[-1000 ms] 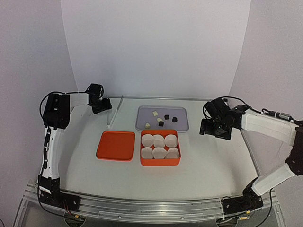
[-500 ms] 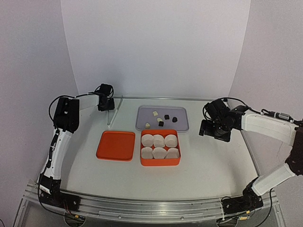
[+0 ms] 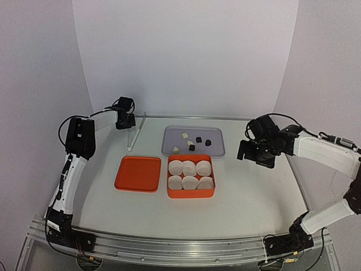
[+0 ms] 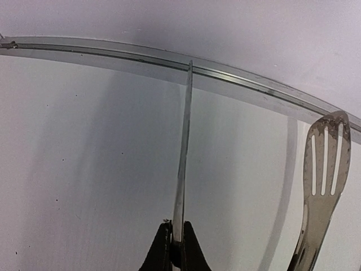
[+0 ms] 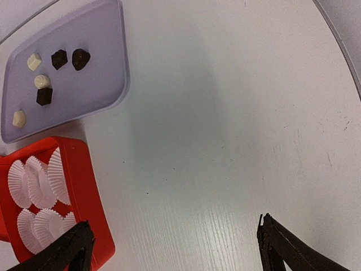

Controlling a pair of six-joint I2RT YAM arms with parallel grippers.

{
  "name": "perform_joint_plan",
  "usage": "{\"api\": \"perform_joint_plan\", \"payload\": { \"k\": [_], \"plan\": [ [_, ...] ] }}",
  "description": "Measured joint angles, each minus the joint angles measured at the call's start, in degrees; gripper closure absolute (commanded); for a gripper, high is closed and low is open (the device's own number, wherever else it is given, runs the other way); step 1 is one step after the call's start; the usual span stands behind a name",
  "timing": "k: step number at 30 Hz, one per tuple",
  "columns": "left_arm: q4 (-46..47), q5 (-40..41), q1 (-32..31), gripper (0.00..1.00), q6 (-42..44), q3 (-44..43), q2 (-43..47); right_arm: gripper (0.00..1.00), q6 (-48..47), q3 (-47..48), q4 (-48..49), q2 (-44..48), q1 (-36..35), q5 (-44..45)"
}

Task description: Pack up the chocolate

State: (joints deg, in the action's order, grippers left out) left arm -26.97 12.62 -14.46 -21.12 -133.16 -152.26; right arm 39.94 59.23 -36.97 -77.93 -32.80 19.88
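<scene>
Several chocolate pieces, dark [image 3: 198, 139] [image 5: 59, 58] and cream-white [image 3: 184, 135] [image 5: 34, 61], lie loose on a pale lavender tray [image 3: 214, 148] [image 5: 101, 34] at the back. In front of the tray stands an orange box [image 3: 190, 195] [image 5: 84, 186] holding white pleated paper cups [image 3: 189, 167]. At the back left, my left gripper [image 3: 125, 118] [image 4: 176, 226] is shut on one thin arm of the metal tongs [image 3: 137, 132] [image 4: 183, 147]; the tongs' other, slotted arm [image 4: 324, 169] shows to the right. My right gripper [image 3: 255, 155] [image 5: 174, 223] hangs open over bare table right of the tray, with nothing between its fingers.
An orange lid [image 3: 138, 174] lies flat left of the box. A metal rail [image 4: 113, 53] runs along the table's far edge, with white walls close behind. The right arm's body [image 3: 316, 148] reaches in from the right.
My left gripper has shut on one arm of the tongs. The right arm has barely shifted.
</scene>
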Motion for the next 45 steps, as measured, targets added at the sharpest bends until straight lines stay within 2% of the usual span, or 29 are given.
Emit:
{"api": "perform_joint_plan", "payload": {
  "k": [5, 10, 15, 20, 26, 30, 37, 45],
  "plan": [
    [-1.27, -3.16, 0.00, 1.00, -2.38, 2.72, 6.02, 0.02, -4.22, 0.51, 0.79, 2.52, 0.02, -2.97],
    [1.02, -12.78, -0.25, 1.00, -6.55, 15.26, 23.11, 0.02, -5.87, 0.54, 6.62, 3.00, -1.22, -11.34],
    [11.15, -23.67, -3.98, 1.00, -12.52, 31.89, 42.75, 0.02, -6.05, 0.39, 21.26, -1.27, -7.11, -24.52],
    [22.96, -27.96, -13.92, 1.00, -19.74, 45.91, 54.45, 0.02, -6.60, 0.29, 37.04, -6.56, -14.55, -33.58],
    [35.72, -26.17, -22.31, 1.00, -29.28, 62.25, 62.84, 0.02, -4.21, -1.40, 58.60, -7.39, -18.70, -40.26],
    [42.96, -21.31, -25.72, 1.00, -33.76, 67.13, 67.22, 0.02, -3.07, -1.30, 67.29, -7.91, -19.74, -42.08],
    [57.04, -19.27, -28.42, 1.00, -39.70, 70.40, 71.64, 0.02, -1.53, 2.36, 71.21, -11.94, -21.58, -43.19],
    [62.62, -18.31, -29.46, 1.00, -41.96, 72.92, 71.64, 0.04, 0.91, 10.47, 72.76, -16.97, -23.64, -45.33]
  ]
}}
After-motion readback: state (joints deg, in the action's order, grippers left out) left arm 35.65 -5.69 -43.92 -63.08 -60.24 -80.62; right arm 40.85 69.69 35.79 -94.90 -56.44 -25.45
